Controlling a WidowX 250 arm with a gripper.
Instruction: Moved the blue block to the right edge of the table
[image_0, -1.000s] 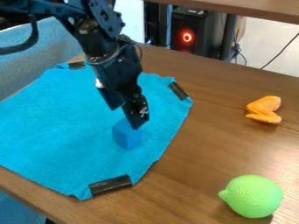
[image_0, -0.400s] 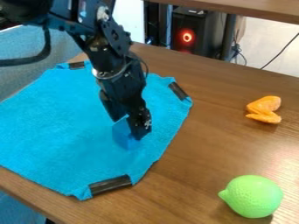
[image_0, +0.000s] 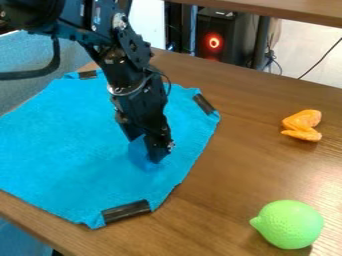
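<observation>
- Camera view: we record the gripper lower than in the earlier frames, now down at the blue block and covering more of its right side.
- Block: it sits on the blue cloth, toward the cloth's right-hand part; we note no clear shift in its position.
- Pincer state: we cannot tell whether it is clenched on the block or released around it; the arm hides the contact.
- Meaning for the task: we judge this to be the grasping step, with the transfer still ahead of us.
- Next: we would confirm a firm hold, lift above the cloth, then carry right over the wooden table to its edge.
- Risks: a weak grip could drop the block, and a low path could drag the cloth. We would also steer around the orange piece and the green lime, both unchanged on the wood.
</observation>
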